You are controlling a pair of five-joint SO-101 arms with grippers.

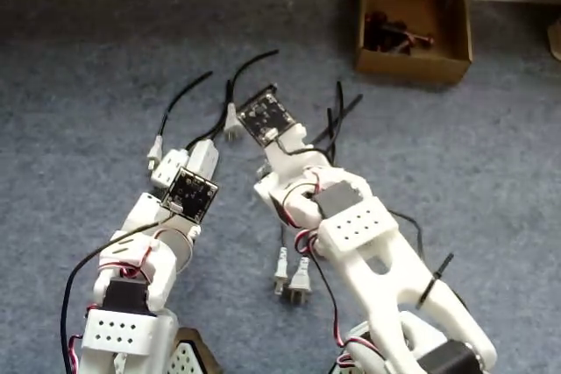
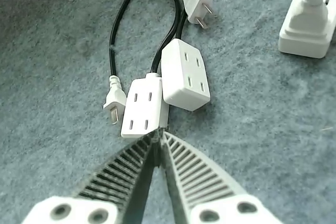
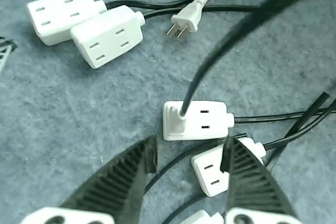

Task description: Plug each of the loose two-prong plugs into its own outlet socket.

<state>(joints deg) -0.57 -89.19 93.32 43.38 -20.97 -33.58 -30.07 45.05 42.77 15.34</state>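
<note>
White left gripper (image 2: pixel 157 137) pinched, low — right gripper (image 3: pixel 190 145) spread.

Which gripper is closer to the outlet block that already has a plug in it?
Right. The right gripper sits open just short of that outlet block; the left gripper is shut beside two empty outlet blocks, farther off.
</note>
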